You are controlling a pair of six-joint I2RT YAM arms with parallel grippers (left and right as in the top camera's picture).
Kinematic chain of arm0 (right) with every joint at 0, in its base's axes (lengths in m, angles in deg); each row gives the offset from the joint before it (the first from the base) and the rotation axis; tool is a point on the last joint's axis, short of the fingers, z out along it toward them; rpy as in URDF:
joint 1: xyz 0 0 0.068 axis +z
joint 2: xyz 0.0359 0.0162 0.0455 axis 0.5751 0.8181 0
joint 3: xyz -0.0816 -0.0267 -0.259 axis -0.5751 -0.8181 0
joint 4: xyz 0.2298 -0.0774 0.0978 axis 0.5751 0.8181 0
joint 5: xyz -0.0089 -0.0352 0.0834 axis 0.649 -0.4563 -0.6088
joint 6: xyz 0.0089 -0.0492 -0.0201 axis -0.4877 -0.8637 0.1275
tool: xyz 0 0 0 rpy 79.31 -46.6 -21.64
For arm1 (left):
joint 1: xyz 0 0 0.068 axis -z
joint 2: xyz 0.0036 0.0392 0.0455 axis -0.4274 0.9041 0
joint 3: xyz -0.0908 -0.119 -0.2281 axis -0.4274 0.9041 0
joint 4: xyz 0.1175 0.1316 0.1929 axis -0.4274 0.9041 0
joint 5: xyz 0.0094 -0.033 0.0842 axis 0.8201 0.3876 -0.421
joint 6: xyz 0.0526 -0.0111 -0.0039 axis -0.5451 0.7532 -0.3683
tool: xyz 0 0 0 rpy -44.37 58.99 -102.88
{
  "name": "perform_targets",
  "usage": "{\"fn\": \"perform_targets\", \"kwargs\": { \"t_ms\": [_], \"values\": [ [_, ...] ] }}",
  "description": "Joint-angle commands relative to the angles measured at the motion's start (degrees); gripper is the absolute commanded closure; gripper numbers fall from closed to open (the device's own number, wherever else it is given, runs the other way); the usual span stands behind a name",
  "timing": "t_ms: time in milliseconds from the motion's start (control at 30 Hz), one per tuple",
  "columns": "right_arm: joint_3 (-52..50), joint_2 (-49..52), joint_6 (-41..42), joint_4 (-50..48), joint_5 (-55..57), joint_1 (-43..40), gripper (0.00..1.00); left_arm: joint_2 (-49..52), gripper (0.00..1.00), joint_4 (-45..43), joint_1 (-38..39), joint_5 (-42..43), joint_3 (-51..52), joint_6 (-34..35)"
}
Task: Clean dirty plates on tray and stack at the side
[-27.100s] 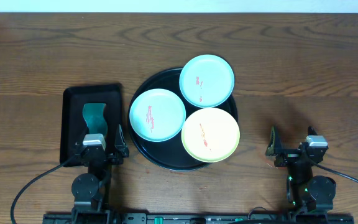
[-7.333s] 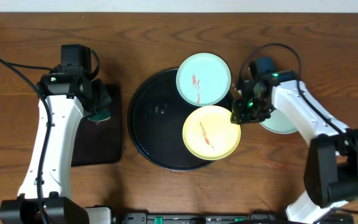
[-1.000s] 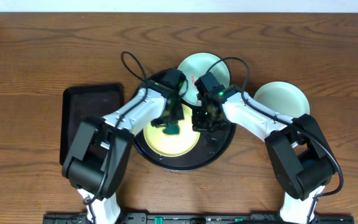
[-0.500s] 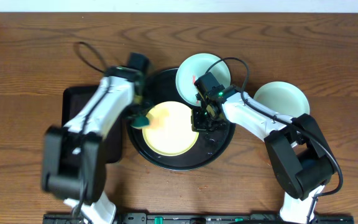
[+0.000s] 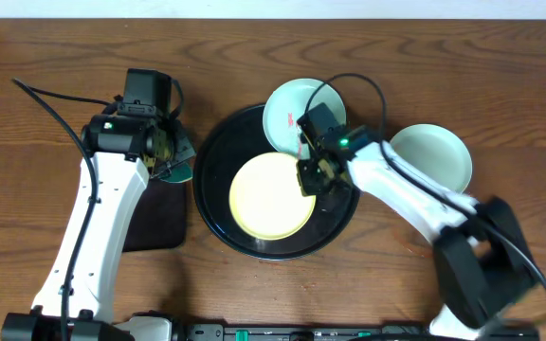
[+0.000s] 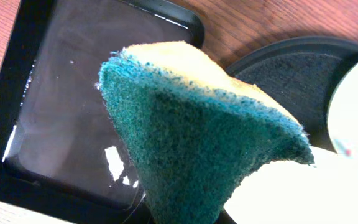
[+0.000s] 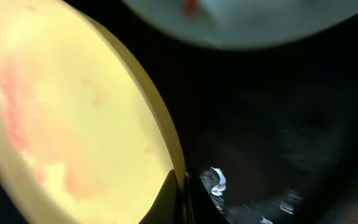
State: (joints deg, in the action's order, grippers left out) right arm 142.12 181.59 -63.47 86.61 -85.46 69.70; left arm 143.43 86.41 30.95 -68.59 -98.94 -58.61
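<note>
Three plates are in sight (two mint, one yellow). The yellow plate [image 5: 271, 195] is held up over the middle of the round tray [image 5: 214, 161]. From above it looks almost clean, but the right wrist view shows faint orange patches on its surface. One mint plate [image 5: 297, 107] sits at the far side of the tray, overhanging the far rim, with a red smear near its near edge. The other mint plate [image 5: 431, 156] rests on the table [image 5: 500, 76] to the right of the tray, apart from it, with no smear that I can make out.

The right gripper [image 5: 313, 178] is at the right edge of the yellow plate. Its fingers are drawn narrow, and the plate's rim runs between their tips, so it appears to pinch that rim.

The left gripper [image 5: 164, 152] hangs to the left of the round tray, over the far right corner of the rectangular tray [image 5: 154, 223]. It holds a sponge [image 6: 191, 143], green scouring side towards the camera and yellow foam behind. The fingers themselves are hidden in the wrist view by the sponge, which touches neither tray.
</note>
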Motion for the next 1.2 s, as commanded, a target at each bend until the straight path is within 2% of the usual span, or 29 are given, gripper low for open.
{"fn": "perform_targets", "kwargs": {
  "t_ms": [0, 333, 800, 967, 1167],
  "values": [
    [1.84, -7.04, -3.41, 0.57, 13.79, 3.15, 0.99, 1.51, 0.93, 0.15, -0.24, -1.18, -0.98, -0.92],
    [1.84, -13.7, -5.09, 2.69, 39.74, 12.04, 0.99, 6.38, 0.92, 0.15, -0.24, -1.18, -0.94, -0.92],
    [1.84, -13.73, -5.07, 2.67, 79.28, 26.03, 0.99, 7.45, 0.93, 0.13, -0.24, -1.18, -0.94, -0.9],
    [1.84, -13.73, -5.05, 2.64, 85.74, 27.82, 0.99, 7.45, 0.93, 0.13, -0.24, -1.18, -0.94, -0.9],
    [1.84, -13.73, -4.63, 2.47, 85.85, 27.98, 0.99, 7.45, 0.93, 0.13, -0.24, -1.18, -0.94, -0.9]
  ]
}}
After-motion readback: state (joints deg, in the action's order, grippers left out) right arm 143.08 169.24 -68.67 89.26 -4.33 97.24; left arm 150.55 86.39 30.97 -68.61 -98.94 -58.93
